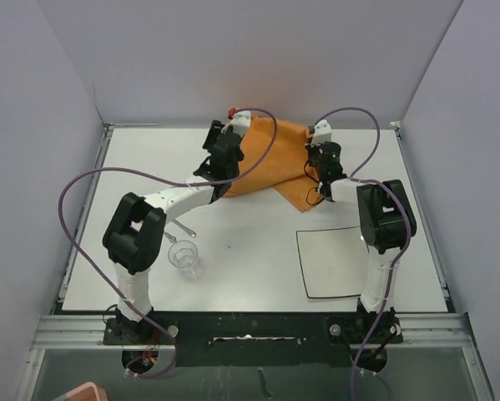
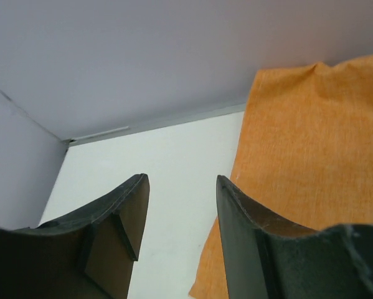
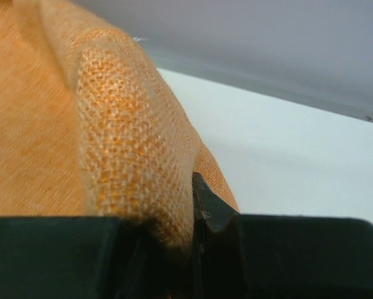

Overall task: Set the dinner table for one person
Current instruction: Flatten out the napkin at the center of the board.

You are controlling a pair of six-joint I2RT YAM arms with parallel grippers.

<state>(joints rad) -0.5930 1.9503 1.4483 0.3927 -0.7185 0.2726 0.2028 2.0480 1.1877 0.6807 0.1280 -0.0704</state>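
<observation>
- The dinner table [image 1: 258,242], a large flat matte white tabletop with thin metal edging, fills the floor of the walled booth; both arms are bolted at its near edge
- An orange woven cloth [image 1: 270,159] lies rumpled at the far middle of the tabletop, one corner trailing towards the near right
- The left gripper [image 2: 181,187] sits at the cloth's left edge with its dark jaws spread; bare white tabletop and an edge of the orange cloth show in the gap, the cloth just beside its right-hand finger
- The right gripper [image 3: 189,218] is at the cloth's right side, jaws pressed together on a raised fold of the weave
- A small square white plate [image 1: 337,261] rests near the right arm's base; a clear drinking glass [image 1: 184,256] stands by the left arm, with a thin metal piece of cutlery [image 1: 181,225] just beyond it
</observation>
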